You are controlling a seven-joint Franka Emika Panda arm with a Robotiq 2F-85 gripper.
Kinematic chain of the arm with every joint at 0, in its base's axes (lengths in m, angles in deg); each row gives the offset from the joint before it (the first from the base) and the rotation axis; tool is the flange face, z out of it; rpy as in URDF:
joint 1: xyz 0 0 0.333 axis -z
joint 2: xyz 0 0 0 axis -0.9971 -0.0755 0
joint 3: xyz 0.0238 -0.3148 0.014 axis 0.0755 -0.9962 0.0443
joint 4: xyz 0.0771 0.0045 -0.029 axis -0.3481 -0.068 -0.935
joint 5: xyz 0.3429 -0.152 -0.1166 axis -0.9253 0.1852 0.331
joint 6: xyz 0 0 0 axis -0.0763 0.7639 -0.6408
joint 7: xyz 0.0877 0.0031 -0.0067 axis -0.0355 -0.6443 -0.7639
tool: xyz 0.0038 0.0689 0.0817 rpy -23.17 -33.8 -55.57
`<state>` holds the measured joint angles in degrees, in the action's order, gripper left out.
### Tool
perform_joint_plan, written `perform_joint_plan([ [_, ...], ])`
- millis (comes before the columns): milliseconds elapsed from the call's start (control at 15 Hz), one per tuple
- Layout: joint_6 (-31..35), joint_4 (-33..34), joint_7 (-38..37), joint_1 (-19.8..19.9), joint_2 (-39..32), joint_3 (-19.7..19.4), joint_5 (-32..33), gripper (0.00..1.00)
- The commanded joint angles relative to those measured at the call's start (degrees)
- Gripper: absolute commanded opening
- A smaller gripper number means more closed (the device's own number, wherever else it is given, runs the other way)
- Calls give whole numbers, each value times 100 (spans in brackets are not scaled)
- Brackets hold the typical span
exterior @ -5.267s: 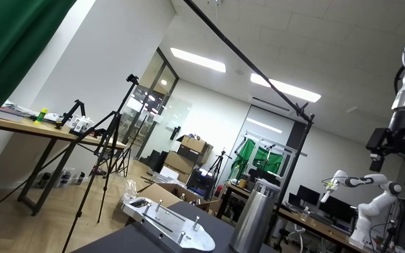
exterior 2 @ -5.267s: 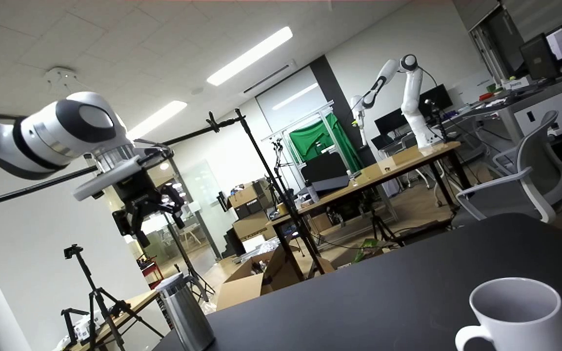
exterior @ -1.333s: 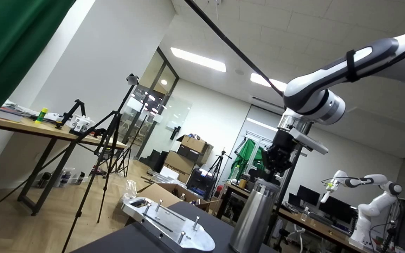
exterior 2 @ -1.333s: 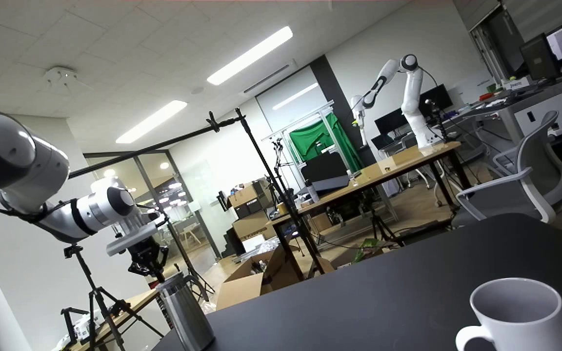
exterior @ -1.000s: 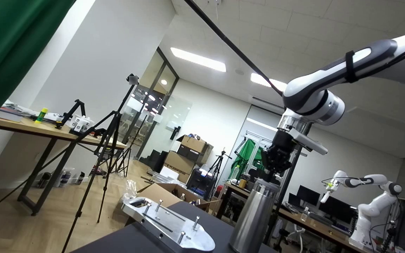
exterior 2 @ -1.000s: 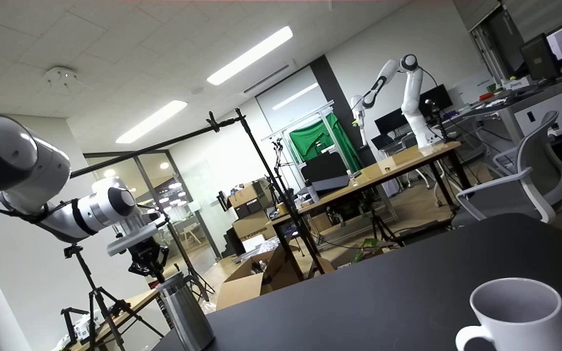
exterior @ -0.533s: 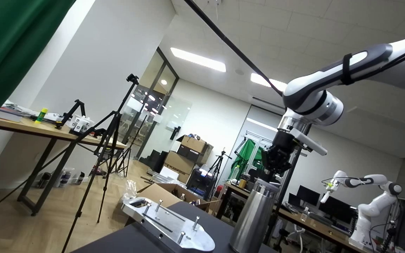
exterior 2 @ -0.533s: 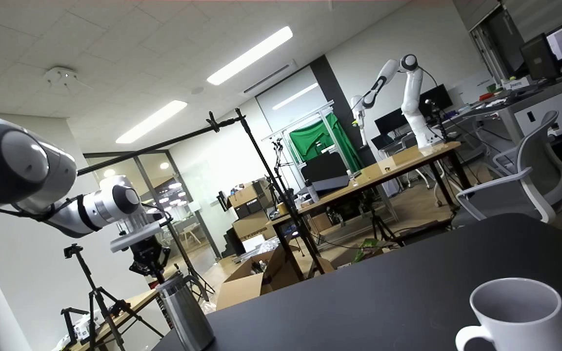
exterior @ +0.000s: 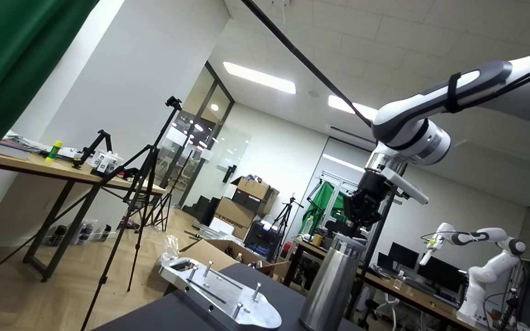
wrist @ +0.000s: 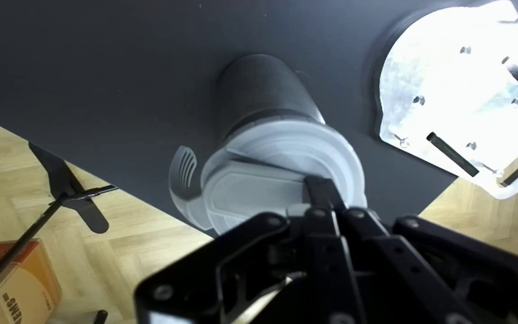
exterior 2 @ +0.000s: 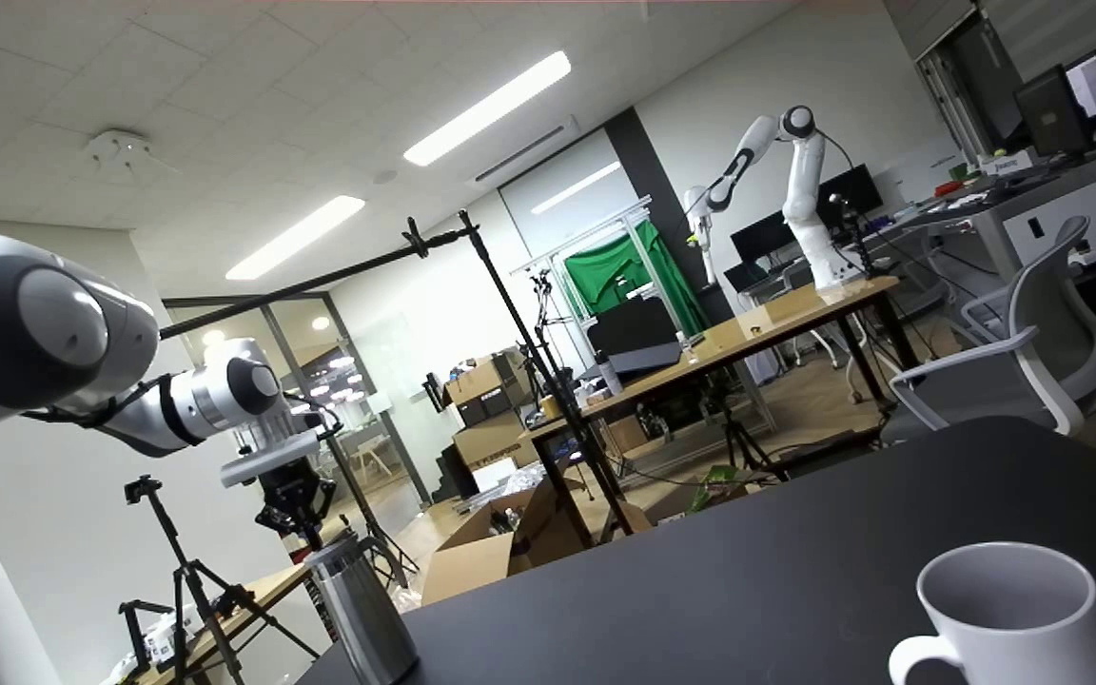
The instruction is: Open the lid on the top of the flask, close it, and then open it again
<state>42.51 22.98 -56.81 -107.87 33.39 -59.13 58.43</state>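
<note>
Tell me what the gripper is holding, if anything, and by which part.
Nothing, as far as the views show: the gripper is shut, jaws together over the lid of the flask, nothing visible between them.

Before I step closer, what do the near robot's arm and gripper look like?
The arm is rounded and white with dark grey panels, a black strap round it and a black cable alongside. Near the gripper come a silvery collar and a slim white bar. The gripper is black and angular, built of jointed links.

arm point(exterior: 430, 101): outstretched, bent downward at far end | wrist point(exterior: 384, 162): facing down | fingers point(wrist: 324, 193): together, tips downward
</note>
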Motion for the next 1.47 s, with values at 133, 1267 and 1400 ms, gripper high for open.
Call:
perform_joint_plan([
  [133,-52,85,16,187,100,15,-84,0],
  [1267,-109,127,-49,443,-29,7,-63,0],
  [1400,-117,125,-60,431,-56,0,-52,0],
])
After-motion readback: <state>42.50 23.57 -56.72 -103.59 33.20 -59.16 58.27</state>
